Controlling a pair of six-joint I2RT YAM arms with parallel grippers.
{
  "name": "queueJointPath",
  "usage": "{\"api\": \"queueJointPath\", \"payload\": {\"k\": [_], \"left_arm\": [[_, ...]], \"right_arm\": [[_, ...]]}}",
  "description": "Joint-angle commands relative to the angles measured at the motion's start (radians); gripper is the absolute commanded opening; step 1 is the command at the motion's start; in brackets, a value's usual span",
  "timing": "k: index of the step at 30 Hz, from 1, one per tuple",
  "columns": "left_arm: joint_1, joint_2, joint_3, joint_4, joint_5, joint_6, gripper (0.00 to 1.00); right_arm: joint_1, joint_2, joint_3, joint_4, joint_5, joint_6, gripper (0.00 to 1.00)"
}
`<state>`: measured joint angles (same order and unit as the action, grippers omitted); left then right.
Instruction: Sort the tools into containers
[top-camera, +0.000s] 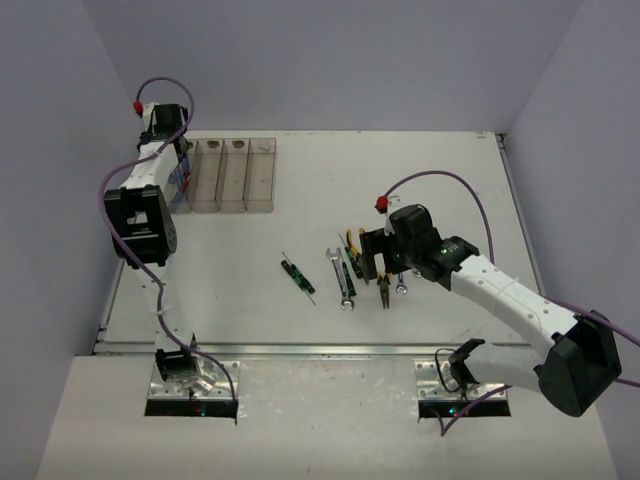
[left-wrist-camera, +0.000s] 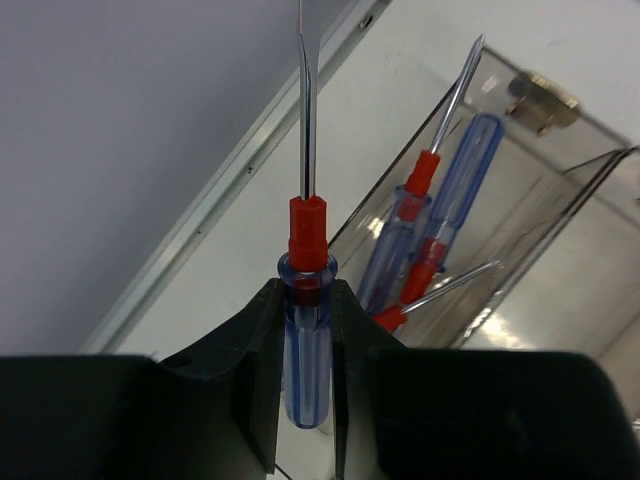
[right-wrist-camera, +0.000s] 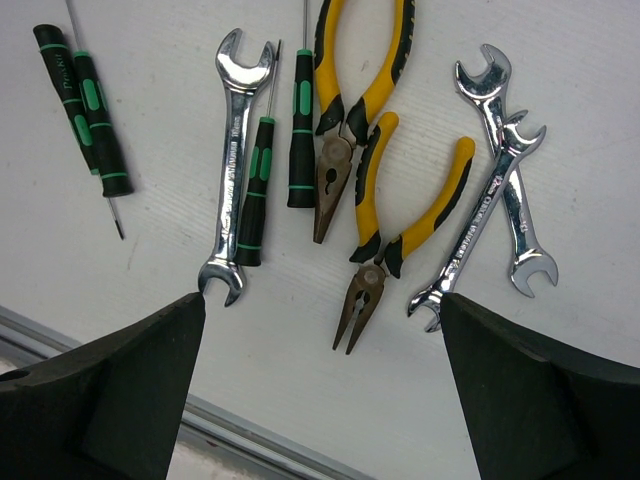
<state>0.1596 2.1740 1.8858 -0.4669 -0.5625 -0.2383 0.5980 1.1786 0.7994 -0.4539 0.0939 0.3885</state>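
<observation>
From above, the left gripper (top-camera: 180, 178) hangs over the leftmost of the containers (top-camera: 233, 175) on the white worktop (top-camera: 450, 180), with grey walls all round. Its wrist view shows it clamped on a blue screwdriver (left-wrist-camera: 305, 350), likely to join the matching ones (left-wrist-camera: 440, 200) binned there. The right gripper (right-wrist-camera: 335, 380) gapes wide above pliers (right-wrist-camera: 400, 220) and wrenches (right-wrist-camera: 235, 170), seemingly choosing.

Top external: high behind the arm bases (top-camera: 186, 372), looking down on the whole table (top-camera: 430, 190).
Left wrist: very near, facing into the bins (left-wrist-camera: 540, 200).
Right wrist: close above the tools (right-wrist-camera: 368, 180), facing down.
Shared: bins and tools also within top view.
</observation>
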Motion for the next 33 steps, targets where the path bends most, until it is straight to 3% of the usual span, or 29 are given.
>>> {"api": "queueJointPath", "payload": {"k": [1,7,14,22,27,30,33], "left_arm": [[-0.007,-0.006,0.039,0.116,0.042,0.230,0.00],[0.036,0.022,0.031,0.162,0.143,0.315,0.00],[0.043,0.052,-0.088,0.224,0.130,0.384,0.00],[0.051,0.034,-0.136,0.240,0.202,0.378,0.40],[0.049,-0.008,-0.124,0.231,0.196,0.344,0.84],[0.046,-0.057,-0.099,0.213,0.166,0.263,0.97],[0.029,-0.135,-0.044,0.149,0.153,0.135,1.00]], "right_arm": [[-0.002,0.013,0.008,0.029,-0.016,-0.010,0.99],[-0.001,0.039,0.018,0.020,-0.036,-0.015,0.99],[-0.001,0.038,0.014,0.028,-0.040,-0.017,0.99],[-0.001,0.049,0.017,0.026,-0.042,-0.022,0.99],[-0.001,0.052,0.017,0.027,-0.042,-0.022,0.99],[-0.001,0.056,0.017,0.031,-0.044,-0.022,0.99],[-0.001,0.059,0.017,0.029,-0.046,-0.020,0.99]]}}
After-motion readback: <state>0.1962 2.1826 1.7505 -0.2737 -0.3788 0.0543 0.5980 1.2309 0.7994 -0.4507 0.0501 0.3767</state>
